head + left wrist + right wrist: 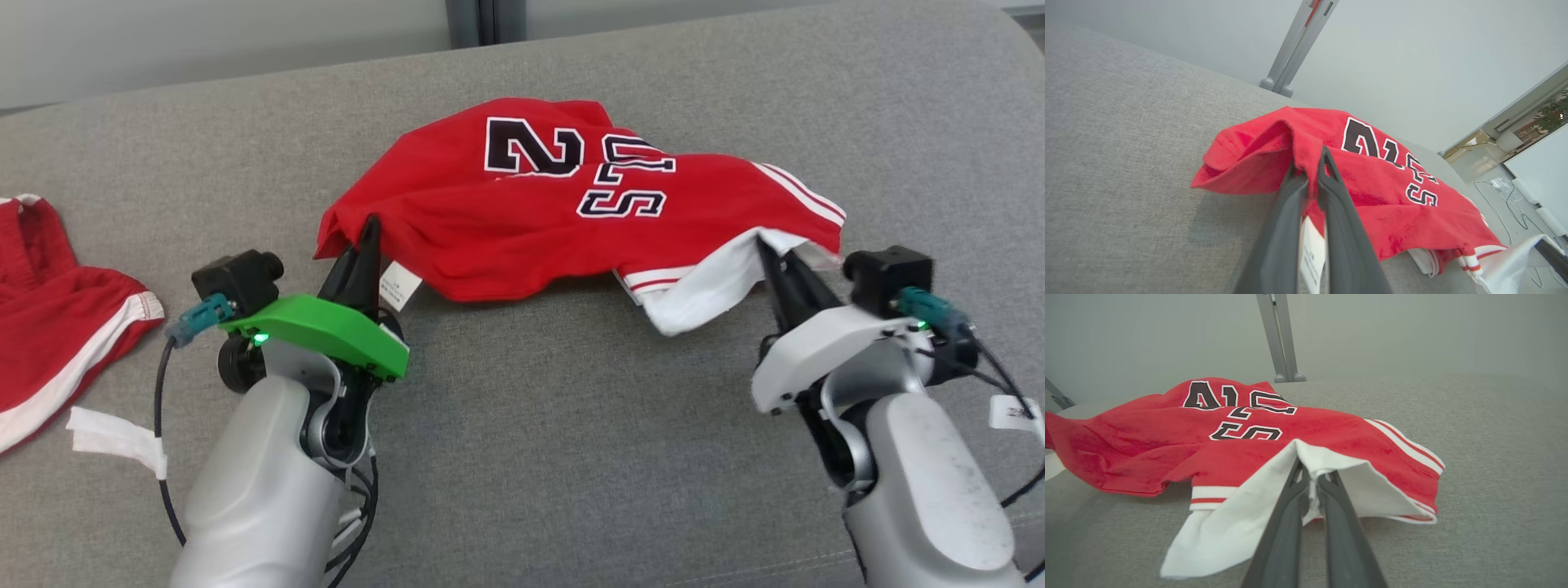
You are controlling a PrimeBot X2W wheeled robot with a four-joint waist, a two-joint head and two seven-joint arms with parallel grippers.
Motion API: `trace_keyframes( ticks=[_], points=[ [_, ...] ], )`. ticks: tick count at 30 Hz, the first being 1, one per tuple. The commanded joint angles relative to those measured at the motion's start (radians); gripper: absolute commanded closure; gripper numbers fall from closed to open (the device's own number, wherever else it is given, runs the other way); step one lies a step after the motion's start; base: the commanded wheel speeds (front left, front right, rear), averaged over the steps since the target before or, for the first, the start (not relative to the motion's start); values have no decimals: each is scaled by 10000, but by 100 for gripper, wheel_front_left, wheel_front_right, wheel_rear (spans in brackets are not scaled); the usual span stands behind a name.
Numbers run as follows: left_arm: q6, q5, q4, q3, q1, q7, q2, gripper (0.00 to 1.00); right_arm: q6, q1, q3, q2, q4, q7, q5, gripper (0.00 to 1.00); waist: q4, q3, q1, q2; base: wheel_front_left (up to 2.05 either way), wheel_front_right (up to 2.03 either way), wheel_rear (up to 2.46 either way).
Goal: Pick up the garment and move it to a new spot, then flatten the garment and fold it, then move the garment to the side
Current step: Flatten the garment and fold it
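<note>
Jersey [571, 220], red: slung between your left claw [371, 233] and right claw [766, 249], each clamped on its near edge. Step, judged: flattening. Next, you draw both apart, taut.

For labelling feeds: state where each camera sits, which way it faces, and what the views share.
Head view: on the head, facing down at the grey cushion; both forearms, left gripper and right gripper clamp the red garment.
Left wrist view: left wrist, along its fingers across the garment toward a wall.
Right wrist view: right wrist, along its fingers at the white hem.
Shared: the garment's numbers.
</note>
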Motion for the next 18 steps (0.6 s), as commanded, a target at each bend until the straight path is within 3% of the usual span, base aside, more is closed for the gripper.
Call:
trace_keyframes(
  ticks=[1,6,10,15,18],
  points=[
    [-41,-345,-580,-54,128,132,189,100,-17,164,-188,-68,-542,57,-37,100,-19,-334,0,0,0,0,0],
    [-42,-2015,-3633,-69,122,1201,577,100,-16,-57,-742,-401,-3077,778,232,100,-143,-492,0,0,0,0,0],
    [118,-3065,-5103,112,-408,2403,670,100,-14,-1018,-994,-720,-3970,1204,657,100,-309,-257,0,0,0,0,0],
    [928,-3746,-5796,287,-1592,3737,784,100,-13,-2890,-725,-1040,-3517,1792,1454,100,-526,615,0,0,0,0,0],
    [1214,-3737,-5627,525,-2571,4090,1035,100,-10,-4504,-225,-1231,-2517,2133,2005,100,-681,1490,0,0,0,0,0]
  ],
)
